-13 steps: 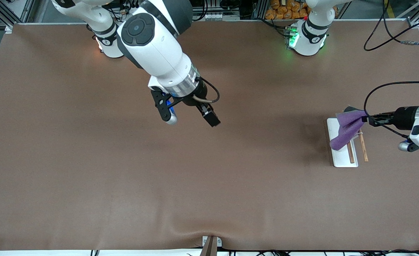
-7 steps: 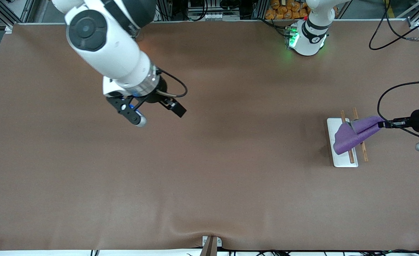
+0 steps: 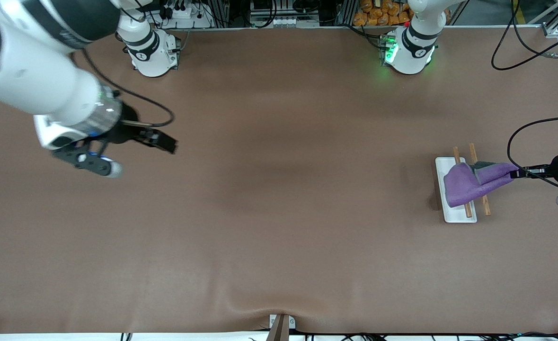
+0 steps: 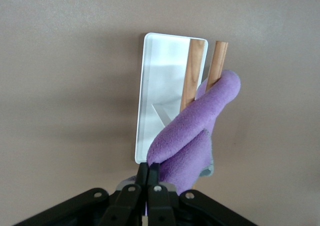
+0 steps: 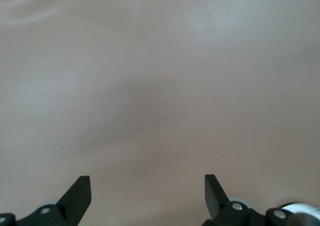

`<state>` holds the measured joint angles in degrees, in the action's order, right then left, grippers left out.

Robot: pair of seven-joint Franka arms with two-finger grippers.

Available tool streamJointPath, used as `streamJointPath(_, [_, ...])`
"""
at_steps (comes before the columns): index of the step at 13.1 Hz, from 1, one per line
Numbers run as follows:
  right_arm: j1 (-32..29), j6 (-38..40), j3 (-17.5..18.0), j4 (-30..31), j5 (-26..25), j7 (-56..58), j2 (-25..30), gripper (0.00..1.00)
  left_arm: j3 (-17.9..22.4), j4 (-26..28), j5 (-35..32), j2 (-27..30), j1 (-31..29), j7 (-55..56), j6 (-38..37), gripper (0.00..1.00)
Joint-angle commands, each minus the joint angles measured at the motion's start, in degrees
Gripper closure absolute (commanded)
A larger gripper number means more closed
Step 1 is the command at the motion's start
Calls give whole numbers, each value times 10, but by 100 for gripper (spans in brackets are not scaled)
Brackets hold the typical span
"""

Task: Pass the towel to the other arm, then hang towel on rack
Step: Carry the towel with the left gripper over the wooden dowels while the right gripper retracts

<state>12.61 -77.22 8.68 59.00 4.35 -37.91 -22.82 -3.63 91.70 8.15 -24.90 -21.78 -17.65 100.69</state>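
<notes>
Hang step: my left gripper, mid-right of frame, pinches the towel draped over the rack; release next. Right gripper moves away, fingers spread.

Right arm shell: I saw glossy white casing with a black joint band near the top.
Right wrist: I noted a silvery ring, then a black hand with a thin black cable looping off it.
Right gripper: through its wrist camera I saw the right gripper as two black angular prongs with small silver screws at their roots.
Left gripper: the left gripper showed black linkage bars with silver pivot screws.
Bases: I saw white pedestals with black rings, the left arm's base glowing green.
</notes>
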Motion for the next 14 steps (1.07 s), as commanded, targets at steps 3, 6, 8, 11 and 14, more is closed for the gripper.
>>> streamJointPath(3, [-52, 33, 11, 17, -58, 182, 22, 0, -8, -6, 6, -27, -29, -58, 24, 70])
streamJointPath(6, [-104, 35, 12, 44, -57, 270, 36, 0, -8, -6, 22, -39, -48, -116, 40, 0])
streamJointPath(8, [-130, 16, 12, 84, -53, 306, 58, 0, -8, -6, 42, -45, -56, -170, 45, 0])
streamJointPath(11, [-167, -2, 12, 117, -52, 362, 77, 0, -8, -33, 50, -62, -65, -226, 50, 0])
streamJointPath(14, [-200, -44, 12, 184, -51, 403, 117, 0, -8, -48, 51, -64, -65, -275, 49, 0])
